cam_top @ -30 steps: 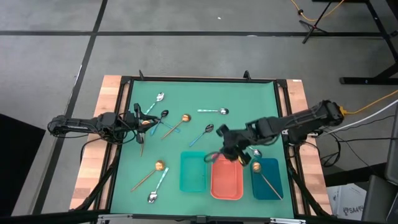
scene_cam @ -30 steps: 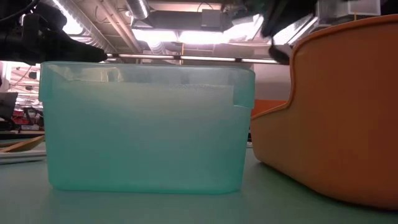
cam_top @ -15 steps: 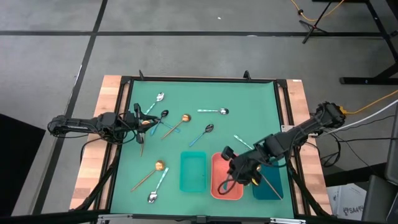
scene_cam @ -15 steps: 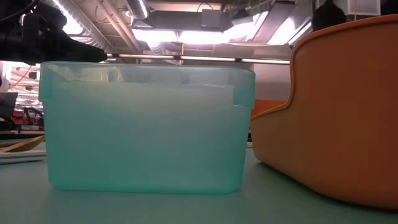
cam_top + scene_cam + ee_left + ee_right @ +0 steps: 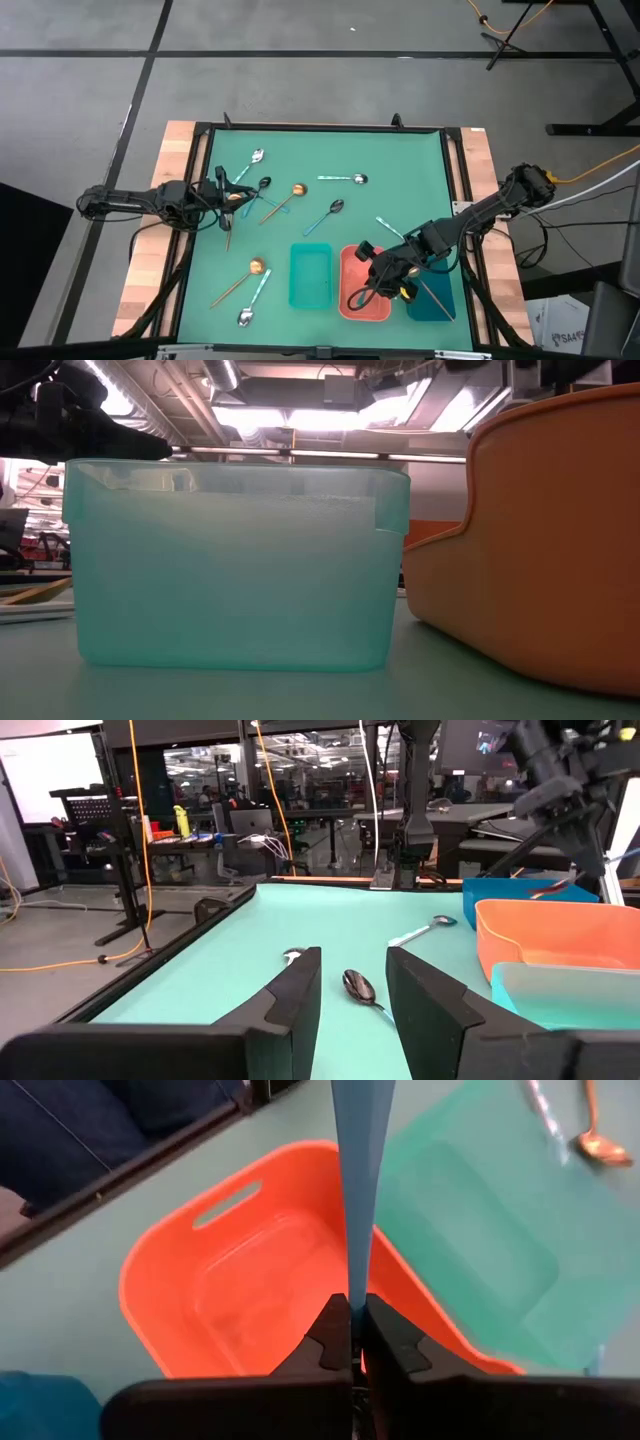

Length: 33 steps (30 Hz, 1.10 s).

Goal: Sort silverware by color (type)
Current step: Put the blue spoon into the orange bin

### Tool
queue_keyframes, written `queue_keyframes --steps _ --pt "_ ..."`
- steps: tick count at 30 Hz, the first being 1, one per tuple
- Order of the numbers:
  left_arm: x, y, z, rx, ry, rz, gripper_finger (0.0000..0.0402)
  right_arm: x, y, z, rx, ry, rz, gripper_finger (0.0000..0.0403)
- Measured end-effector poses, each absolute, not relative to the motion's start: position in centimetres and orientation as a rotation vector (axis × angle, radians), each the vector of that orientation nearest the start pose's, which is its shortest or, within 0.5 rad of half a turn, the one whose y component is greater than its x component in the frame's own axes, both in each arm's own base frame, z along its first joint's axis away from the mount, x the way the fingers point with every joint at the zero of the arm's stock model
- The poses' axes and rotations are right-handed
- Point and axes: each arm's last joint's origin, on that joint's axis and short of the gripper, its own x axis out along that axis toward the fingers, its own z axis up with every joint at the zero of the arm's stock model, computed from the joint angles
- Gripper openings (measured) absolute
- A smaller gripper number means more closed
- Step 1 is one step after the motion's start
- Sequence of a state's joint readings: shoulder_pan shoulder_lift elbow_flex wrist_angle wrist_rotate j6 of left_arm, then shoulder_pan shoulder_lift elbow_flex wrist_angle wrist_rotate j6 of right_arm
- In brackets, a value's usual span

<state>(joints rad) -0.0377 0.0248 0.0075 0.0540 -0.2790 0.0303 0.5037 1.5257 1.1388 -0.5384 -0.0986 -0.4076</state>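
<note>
Our right jaws (image 5: 351, 1342) are clenched on a spoon's blue handle (image 5: 359, 1190), held above the coral tray (image 5: 362, 290); our left jaws (image 5: 352, 995) stand released, high over the counter (image 5: 380, 150) near its 9 o'clock edge. We see the coral tray bare inside, the teal tray (image 5: 310, 277) bare too, and the dark blue tray (image 5: 437, 300) holding a gold spoon (image 5: 424, 283). Since a second ago our right arm has swung from past the trays' far ends to over the coral one; the left has not moved. The other spoons (image 5: 335, 209) lie scattered from 9 to 12 o'clock: silver, dark and gold bowls on slim handles, with two more (image 5: 250, 268) at 7 o'clock.
</note>
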Motion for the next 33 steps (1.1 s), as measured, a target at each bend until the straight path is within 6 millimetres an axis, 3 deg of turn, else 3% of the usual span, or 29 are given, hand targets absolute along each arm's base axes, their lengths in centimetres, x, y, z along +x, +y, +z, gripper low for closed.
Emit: queue_keyframes --steps 14,24,33 --pt "9.8 0.4 16.9 0.024 -0.033 0.242 0.011 26.7 13.9 20.2 -0.562 0.83 0.722 0.0002" --pt "9.8 0.4 16.9 0.024 -0.033 0.242 0.011 27.0 12.5 19.5 -0.537 0.842 0.685 0.0002" --pt "9.8 0.4 16.9 0.024 -0.033 0.242 0.011 27.5 12.9 18.4 -0.522 0.858 0.722 0.0002"
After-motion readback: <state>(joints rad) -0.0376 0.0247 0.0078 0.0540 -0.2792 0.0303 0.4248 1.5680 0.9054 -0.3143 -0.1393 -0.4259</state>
